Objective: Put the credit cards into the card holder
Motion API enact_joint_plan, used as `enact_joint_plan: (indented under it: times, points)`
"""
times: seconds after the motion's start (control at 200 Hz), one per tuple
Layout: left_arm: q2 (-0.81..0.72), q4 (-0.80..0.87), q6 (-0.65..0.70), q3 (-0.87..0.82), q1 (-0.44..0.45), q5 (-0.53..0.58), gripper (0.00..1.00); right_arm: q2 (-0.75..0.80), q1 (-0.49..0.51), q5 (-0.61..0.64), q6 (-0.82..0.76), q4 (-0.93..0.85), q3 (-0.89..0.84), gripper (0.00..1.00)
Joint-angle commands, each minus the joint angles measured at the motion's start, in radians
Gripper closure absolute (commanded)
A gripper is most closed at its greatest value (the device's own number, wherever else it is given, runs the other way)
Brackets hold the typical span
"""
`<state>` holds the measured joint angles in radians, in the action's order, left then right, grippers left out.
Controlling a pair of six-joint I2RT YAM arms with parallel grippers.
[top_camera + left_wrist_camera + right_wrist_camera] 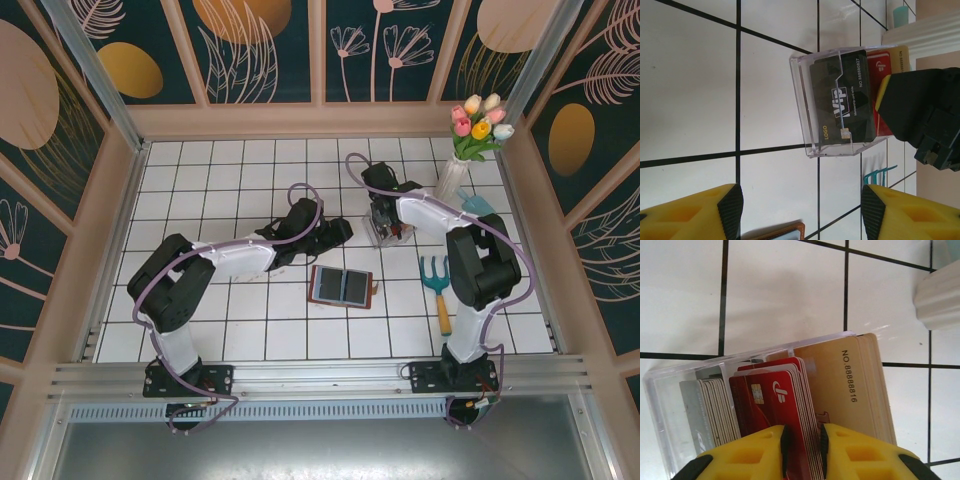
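Item: clear tray [662, 390], upper centre of the overhead view, stocked with credit cards [715, 405] standing on edge in ranks, which leaves their top edges free for a pinch from above. Contents: whitish cards at the left of the right wrist view, red cards [767, 395] in the middle, tan cards [840, 390] at the right, and a black card [842, 95] facing the left wrist camera. Item: right gripper [803, 440], set down over the tray with its pads closing on a thin sheaf of the red cards. The sheaf sits in the tray, not yet lifted, and more than one card stands between the pads, which could complicate slotting. Item: card holder [342, 287], brown, lying spread open and flat at the centre of the overhead view, just below the tray, so its slots face up to receive cards. Item: left gripper [801, 205], released and empty, its jaws wide, hovering beside the holder, likely placed to steady it. Sundries: white vase [940, 295] just right of the tray, and a hand fork [437, 285] right of the holder.
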<state>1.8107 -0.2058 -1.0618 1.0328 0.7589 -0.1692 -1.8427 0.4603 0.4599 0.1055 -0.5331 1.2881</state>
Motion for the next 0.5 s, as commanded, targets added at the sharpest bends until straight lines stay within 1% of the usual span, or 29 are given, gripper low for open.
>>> enact_joint_plan:
  times: [0.0, 0.06, 0.135, 0.245, 0.31, 0.415, 0.49]
  points:
    - [0.016, -0.021, 0.010, 0.024, -0.001, -0.018, 0.34, 0.019, 0.002, 0.074, -0.007, -0.034, -0.006, 0.76]
    - [0.014, -0.020, 0.010, 0.023, -0.002, -0.018, 0.34, 0.027, 0.001, 0.075, -0.008, -0.034, -0.008, 0.78]
    - [0.013, -0.021, 0.011, 0.023, -0.002, -0.020, 0.34, 0.030, -0.001, 0.080, -0.006, -0.039, -0.009, 0.78]
    - [0.010, -0.020, 0.013, 0.021, -0.002, -0.019, 0.34, 0.036, -0.006, 0.088, -0.003, -0.044, -0.009, 0.76]
    - [0.009, -0.020, 0.012, 0.021, -0.001, -0.021, 0.34, 0.040, -0.009, 0.089, -0.002, -0.043, -0.011, 0.73]
    - [0.011, -0.021, 0.013, 0.019, -0.001, -0.024, 0.34, 0.044, -0.012, 0.085, -0.003, -0.041, -0.013, 0.74]
    - [0.011, -0.021, 0.013, 0.019, -0.001, -0.026, 0.35, 0.045, -0.014, 0.084, -0.004, -0.041, -0.015, 0.78]
